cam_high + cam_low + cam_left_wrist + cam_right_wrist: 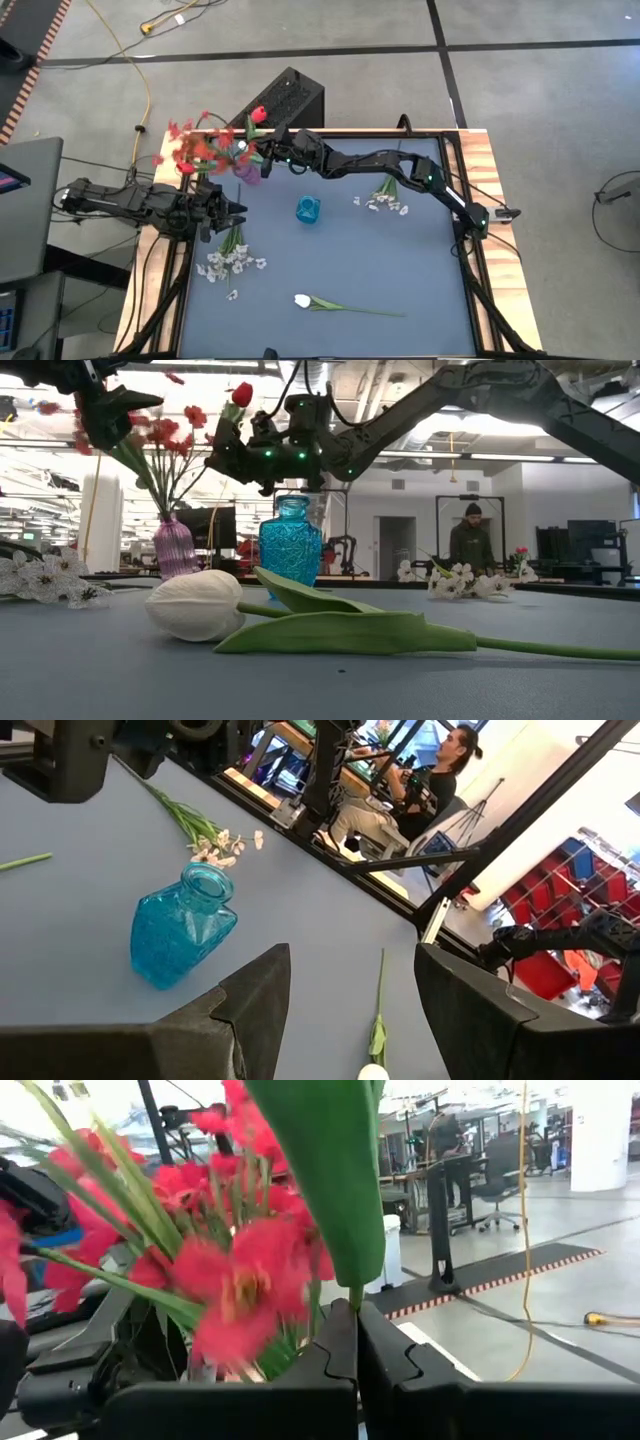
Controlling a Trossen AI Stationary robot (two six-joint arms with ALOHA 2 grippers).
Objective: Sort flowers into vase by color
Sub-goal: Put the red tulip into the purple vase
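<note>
Red tulip held over the purple vase

The right gripper (268,137), clamped on the red tulip (258,114), hangs just above the purple vase (246,170) of red sprays (195,150); the left gripper (237,213), fingers apart, waits beside it, white blossoms (228,262) below.

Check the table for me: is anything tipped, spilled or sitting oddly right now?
The purple vase is leaning, but nothing looks spilled. The blue vase stands upright. White flowers lie flat on the table, unsorted: a tulip and two blossom sprays. The right gripper holds a red tulip above the purple vase.
</note>
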